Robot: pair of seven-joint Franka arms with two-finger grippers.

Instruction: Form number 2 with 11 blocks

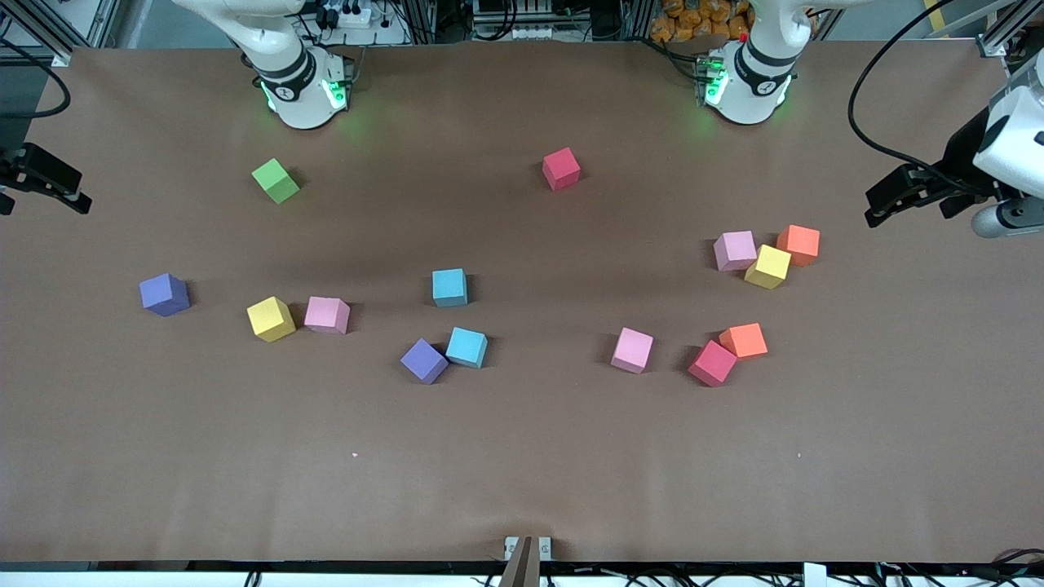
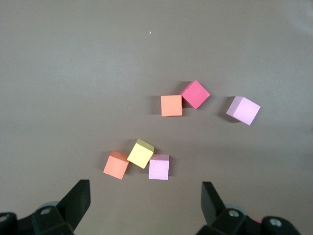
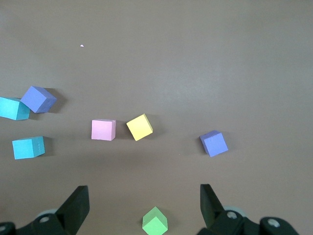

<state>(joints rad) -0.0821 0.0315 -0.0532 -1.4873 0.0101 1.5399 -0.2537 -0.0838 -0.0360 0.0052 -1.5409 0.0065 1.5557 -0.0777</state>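
Note:
The blocks lie scattered on the brown table, and no number 2 shows. Toward the left arm's end sit pink [image 1: 735,250], yellow [image 1: 767,267] and orange [image 1: 798,244] blocks touching. Nearer the camera are pink [image 1: 633,350], red [image 1: 712,363] and orange [image 1: 743,341]. Mid-table are two light blue blocks [image 1: 449,287] [image 1: 466,347] and a purple one [image 1: 424,360]. Toward the right arm's end lie pink [image 1: 327,315], yellow [image 1: 270,319] and purple [image 1: 164,294]. A red block [image 1: 561,169] sits near the bases. My left gripper [image 2: 145,203] hangs open high above the table. My right gripper [image 3: 145,203] is open too, over the lime-green cube [image 3: 155,221].
The lime-green cube [image 1: 276,181] stands close to the right arm's base [image 1: 303,90]. The left arm's base [image 1: 746,81] stands at the table's other end. The table's front edge [image 1: 522,561] carries a small bracket. Bare brown surface fills the strip nearest the camera.

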